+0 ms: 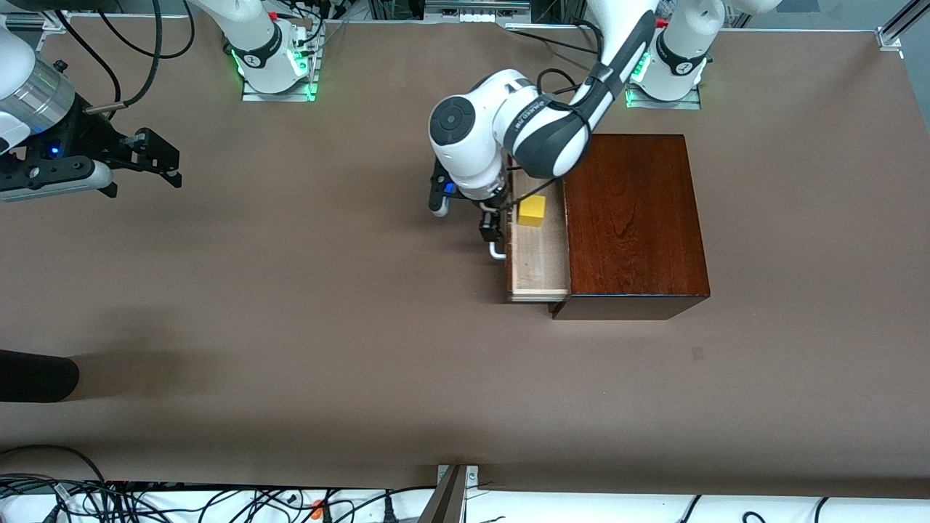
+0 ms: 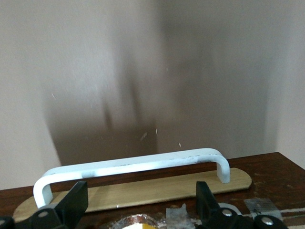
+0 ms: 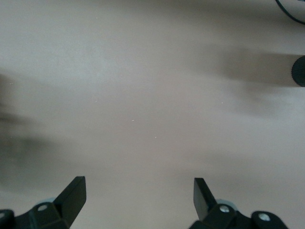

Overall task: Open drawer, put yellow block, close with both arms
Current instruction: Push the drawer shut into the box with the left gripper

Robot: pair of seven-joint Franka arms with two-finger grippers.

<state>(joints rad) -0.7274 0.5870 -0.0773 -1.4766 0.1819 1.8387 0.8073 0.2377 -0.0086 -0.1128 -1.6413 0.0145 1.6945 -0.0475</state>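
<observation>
Yellow block [image 1: 532, 211] sits in the pulled-out drawer [image 1: 541, 258] of the dark wooden box [image 1: 632, 218], just beside the left pincer [image 1: 492, 234]. That pincer hangs at the drawer's front with its fingers [image 2: 74, 202] spread, the white handle [image 2: 133, 167] just off their tips, not gripped. The right pincer [image 1: 156, 156] waits well apart, spread wide over bare worktop [image 1: 290, 290].

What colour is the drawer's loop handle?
White; the handle shows best in the left wrist view, mounted on a pale wooden plate.
</observation>
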